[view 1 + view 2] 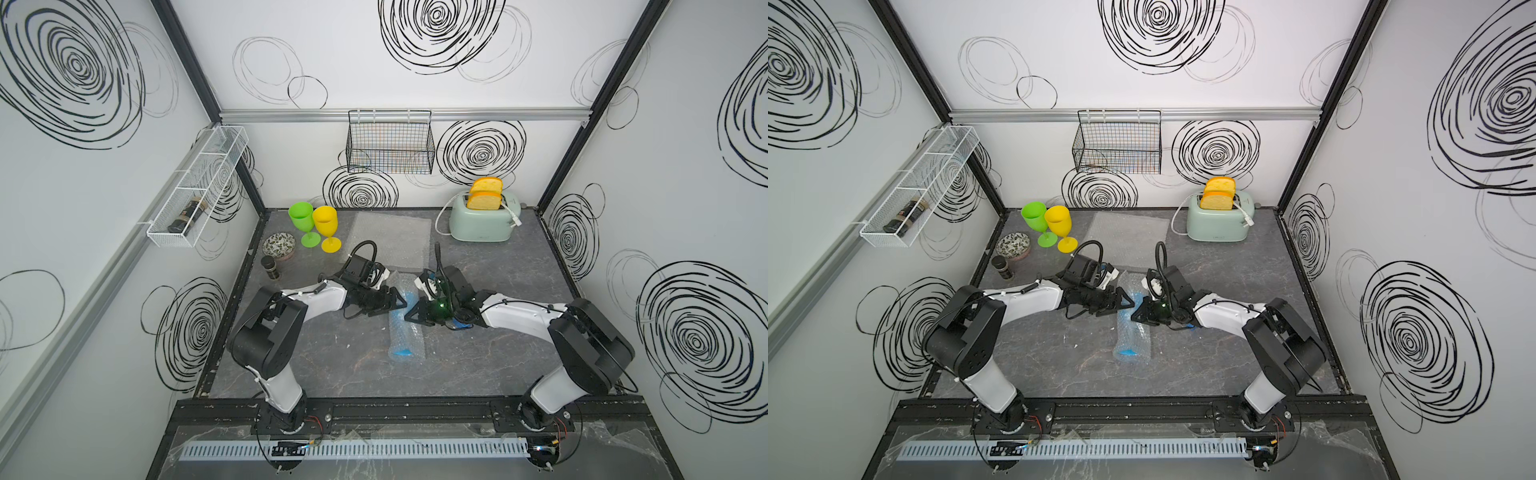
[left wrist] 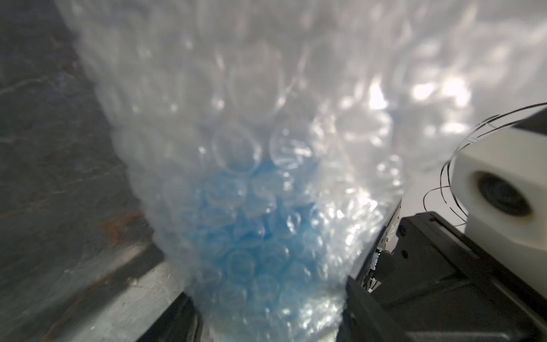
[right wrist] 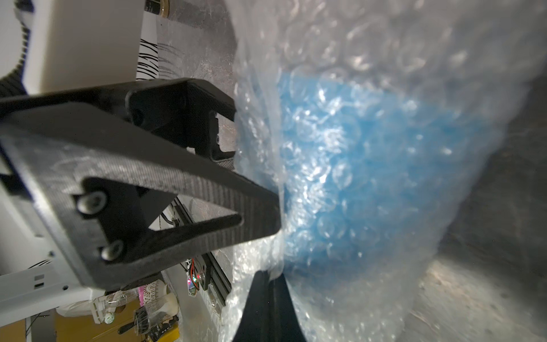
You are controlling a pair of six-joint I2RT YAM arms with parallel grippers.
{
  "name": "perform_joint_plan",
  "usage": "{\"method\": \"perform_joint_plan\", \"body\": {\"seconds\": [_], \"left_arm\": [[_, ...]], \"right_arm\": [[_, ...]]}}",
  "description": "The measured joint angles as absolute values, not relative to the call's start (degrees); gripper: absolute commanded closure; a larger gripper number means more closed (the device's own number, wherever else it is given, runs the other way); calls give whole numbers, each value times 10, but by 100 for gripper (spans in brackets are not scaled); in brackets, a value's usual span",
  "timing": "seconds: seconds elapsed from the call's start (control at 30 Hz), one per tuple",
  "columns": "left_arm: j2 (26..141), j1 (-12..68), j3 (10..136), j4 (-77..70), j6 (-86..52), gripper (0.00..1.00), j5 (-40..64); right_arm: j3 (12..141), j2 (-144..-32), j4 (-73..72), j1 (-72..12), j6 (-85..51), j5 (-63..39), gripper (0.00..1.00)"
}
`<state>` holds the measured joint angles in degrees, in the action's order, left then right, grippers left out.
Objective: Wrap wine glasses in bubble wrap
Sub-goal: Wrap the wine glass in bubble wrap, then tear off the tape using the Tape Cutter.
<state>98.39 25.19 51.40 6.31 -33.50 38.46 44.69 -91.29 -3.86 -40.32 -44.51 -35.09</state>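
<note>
At wrist only: right tool (image 3: 268, 275) pinches bubble wrap (image 3: 370, 44).

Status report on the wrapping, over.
Right gripper shut on bubble wrap edge. Left gripper straddling the wrapped blue glass, grip unclear. Green glass, yellow glass unwrapped at back. Nothing blocking.
</note>
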Motion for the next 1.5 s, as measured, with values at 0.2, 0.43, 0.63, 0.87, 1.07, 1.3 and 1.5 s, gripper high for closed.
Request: {"method": "perform_joint_plan", "body": {"seconds": [0.2,0.43,0.63,0.87,1.07,1.3,1.5], "left_arm": [[987,251,520,68,-318,28,384],[989,256,531,69,-303,28,369],[989,263,532,67,-298,27,359],[989,266,533,67,-298,28,358],[989,270,533,66,-298,28,355],[989,272,534,63,-298,29,353],[989,273,534,62,-299,29,351]], "right_arm": [[444,-912,-41,-399,-450,-357,84],[401,-788,56,-316,-430,-356,64],[336,-639,83,-183,-432,-350,56],[213,-586,48,-108,-482,-353,53],[170,-592,-2,-56,-533,-358,60],[140,-590,-75,-38,-585,-358,67],[127,-610,-120,-37,-611,-363,68]]}}
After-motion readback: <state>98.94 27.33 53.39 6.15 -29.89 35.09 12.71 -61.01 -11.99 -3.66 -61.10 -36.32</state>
